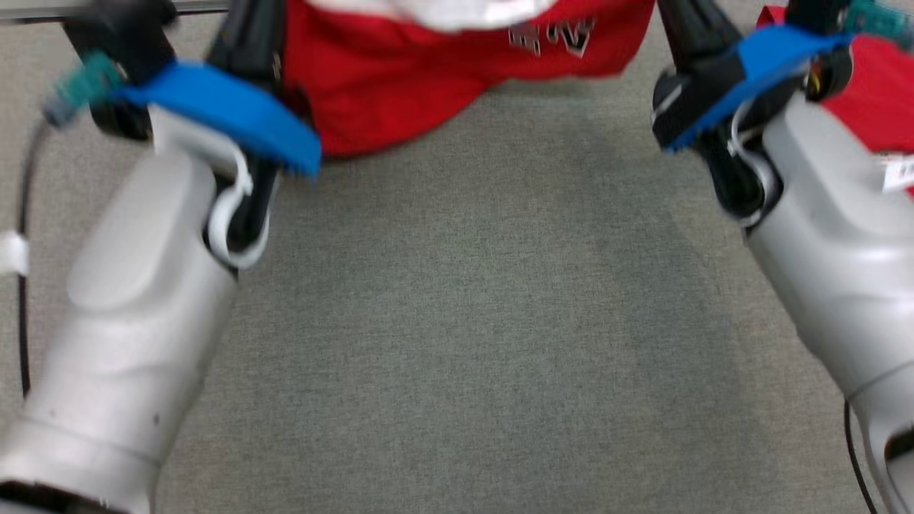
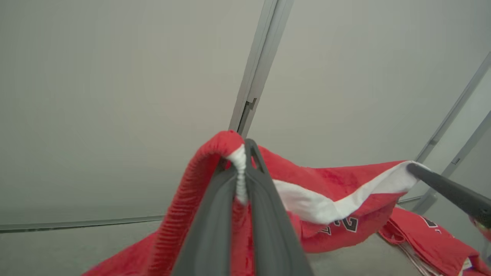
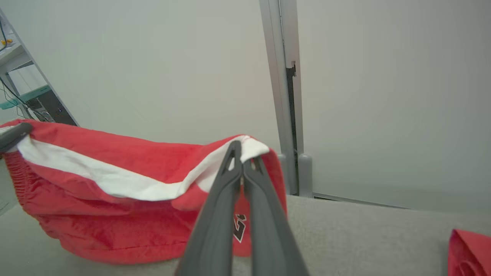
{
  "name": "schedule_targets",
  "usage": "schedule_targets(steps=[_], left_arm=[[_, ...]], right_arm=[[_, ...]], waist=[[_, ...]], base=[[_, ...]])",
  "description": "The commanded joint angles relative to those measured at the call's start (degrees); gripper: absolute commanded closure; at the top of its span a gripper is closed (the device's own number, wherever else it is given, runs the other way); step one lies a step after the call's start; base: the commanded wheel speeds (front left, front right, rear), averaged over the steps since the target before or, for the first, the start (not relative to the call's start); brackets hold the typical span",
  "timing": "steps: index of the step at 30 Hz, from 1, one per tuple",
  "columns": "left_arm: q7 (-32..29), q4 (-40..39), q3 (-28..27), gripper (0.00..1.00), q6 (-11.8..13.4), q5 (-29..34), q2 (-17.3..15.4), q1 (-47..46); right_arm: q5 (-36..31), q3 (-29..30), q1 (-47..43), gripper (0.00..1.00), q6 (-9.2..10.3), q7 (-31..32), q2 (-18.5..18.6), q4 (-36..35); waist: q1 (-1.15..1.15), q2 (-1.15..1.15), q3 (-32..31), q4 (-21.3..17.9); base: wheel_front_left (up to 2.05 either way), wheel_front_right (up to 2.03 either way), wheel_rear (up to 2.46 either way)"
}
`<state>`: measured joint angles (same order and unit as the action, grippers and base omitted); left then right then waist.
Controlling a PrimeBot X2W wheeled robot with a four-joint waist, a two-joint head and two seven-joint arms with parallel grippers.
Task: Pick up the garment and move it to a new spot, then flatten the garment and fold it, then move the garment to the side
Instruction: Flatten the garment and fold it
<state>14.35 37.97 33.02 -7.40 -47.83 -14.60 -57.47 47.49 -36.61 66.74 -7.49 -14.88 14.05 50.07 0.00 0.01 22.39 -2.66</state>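
The left gripper [image 2: 244,155] and right gripper [image 3: 242,155] each pinch the red shorts [image 3: 115,157] tight — the right's thin corner hold may slip if stretched taut.

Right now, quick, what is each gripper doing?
Left gripper: shut on the red garment.
Right gripper: shut on the red garment too.

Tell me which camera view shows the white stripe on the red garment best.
The right wrist view: the white stripe crosses the red garment sharply, from the left claw to the right claw. The left wrist view shows part of it, some behind its own claw. The head view catches a blurred piece at the top edge.
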Motion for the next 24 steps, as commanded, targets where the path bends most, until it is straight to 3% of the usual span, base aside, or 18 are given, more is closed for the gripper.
schedule_targets(steps=[1,11,18,24], left_arm=[[0.56,-0.85,0.82,1.0,-0.1,1.95,-0.62,3.25],[0.88,-14.77,-5.8,1.0,1.24,7.79,0.51,30.26],[0.89,-20.17,-2.57,1.0,0.85,7.87,0.73,46.36],[0.85,-23.84,-2.17,1.0,2.94,6.96,0.14,52.77]], right_arm=[[0.35,0.1,-3.29,1.0,-0.02,-0.37,1.04,-1.83],[-0.12,1.82,-27.48,1.0,-0.01,-0.36,5.34,-14.47],[0.49,4.78,-45.16,1.0,-0.01,-0.36,7.94,-21.99],[0.21,7.42,-55.33,1.0,-0.01,0.03,8.57,-26.43]], waist=[[0.0,-0.01,-0.45,-0.07],[0.0,-0.01,-6.65,0.28],[0.0,-0.01,-12.62,1.28],[0.0,-0.01,-15.17,1.98]], base=[[0.0,0.0,0.0],[0.0,0.0,0.0],[0.0,0.0,0.0],[0.0,0.0,0.0]])
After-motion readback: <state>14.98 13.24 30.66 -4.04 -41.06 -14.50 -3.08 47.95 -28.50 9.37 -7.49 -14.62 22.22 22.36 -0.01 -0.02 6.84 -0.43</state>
